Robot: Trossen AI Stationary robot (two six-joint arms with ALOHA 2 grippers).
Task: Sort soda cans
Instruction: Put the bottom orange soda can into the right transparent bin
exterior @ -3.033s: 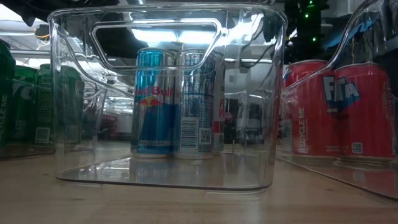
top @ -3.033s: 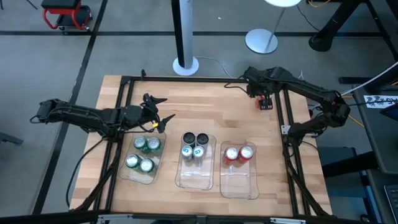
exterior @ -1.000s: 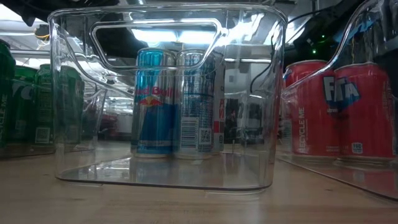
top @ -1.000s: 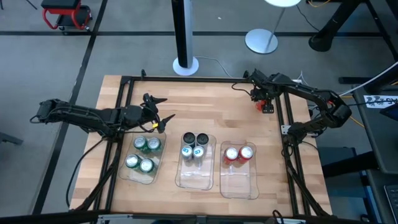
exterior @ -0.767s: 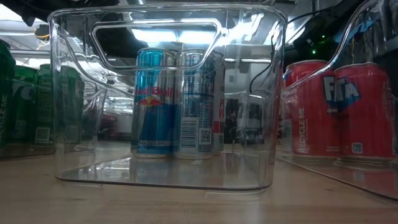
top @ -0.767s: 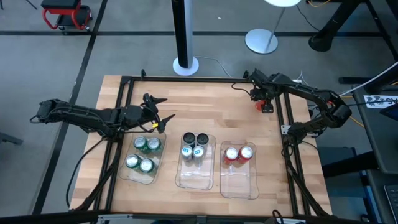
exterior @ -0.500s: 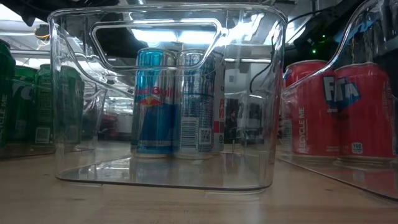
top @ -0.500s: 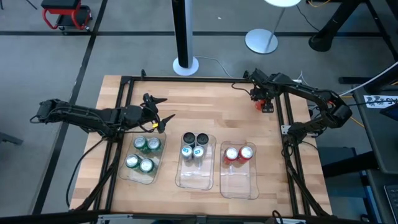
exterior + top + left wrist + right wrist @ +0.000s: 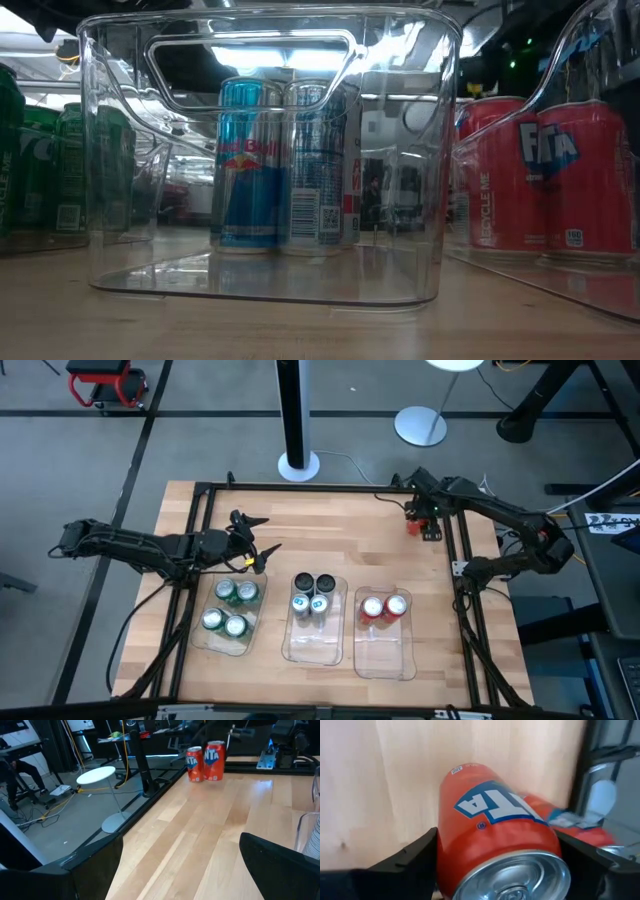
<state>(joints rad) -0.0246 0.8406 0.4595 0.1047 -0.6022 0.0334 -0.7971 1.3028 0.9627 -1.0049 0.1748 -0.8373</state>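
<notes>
right end effector (image 9: 424,520): shifted slightly, now clamped on red can (image 9: 495,855) | left end effector (image 9: 258,545): unmoved, apart

Probably a lab: cables (image 9: 47,802), equipment stands (image 9: 298,420).

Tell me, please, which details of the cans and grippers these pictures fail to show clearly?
- Second loose red can: right wrist view, blurred and mostly behind the gripped red can.
- Right gripper: high view, too small to show finger contact.
- Green cans: low view, cut by the picture's edge.
</notes>
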